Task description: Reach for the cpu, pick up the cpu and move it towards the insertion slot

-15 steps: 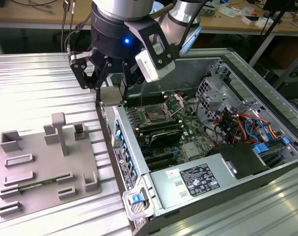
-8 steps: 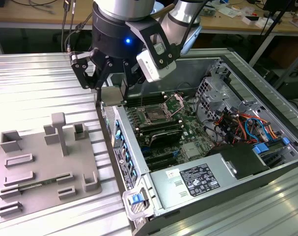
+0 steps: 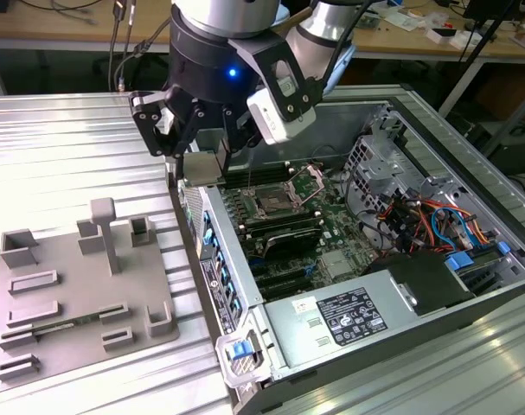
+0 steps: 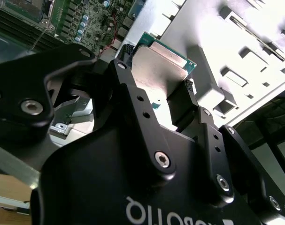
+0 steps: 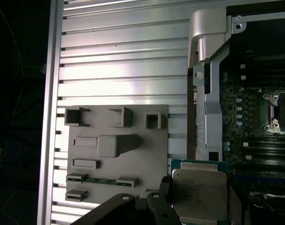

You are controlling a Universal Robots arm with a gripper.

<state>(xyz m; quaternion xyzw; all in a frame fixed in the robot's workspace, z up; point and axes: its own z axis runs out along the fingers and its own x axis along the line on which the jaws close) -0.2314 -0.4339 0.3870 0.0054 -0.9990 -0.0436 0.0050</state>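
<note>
Workshop setting: wooden benches with cables in the background, and a ribbed aluminium desk [image 3: 80,147] carrying an open computer case [image 3: 470,181] and a grey plastic tray with raised blocks [image 3: 72,294].

Black robot gripper [image 3: 197,160] hangs above the case's near wall, between tray and motherboard. Its fingers [image 4: 191,101] are clamped on the cpu [image 5: 198,194], a small flat square chip with a pale silvery metal top and thin green-dark rim. In both wrist views the chip sits right between the pads, pinched on two opposite edges, clear of the tray and the desk. Chip looks held flat-face out from the fingers, roughly level with no obvious tilt; no long axis, since it is square.

Key relation: the insertion slot [image 3: 271,205], a square dark socket with shiny metal frame and thin wire lever raised, lies beyond the fingertips on the motherboard side, away from the tray. It is near but not under the chip; the case wall and a bank of long black memory slots [image 3: 245,212] lie between. In the first wrist view the socket [image 5: 281,112] is off to the board side of the held chip, apart from it.

Judgement: pick is done, arm holding still, chip not yet over the frame. Room around the socket is tight: raised lever, memory slots either side, drive cage and cables [image 3: 418,216] further off.
</note>
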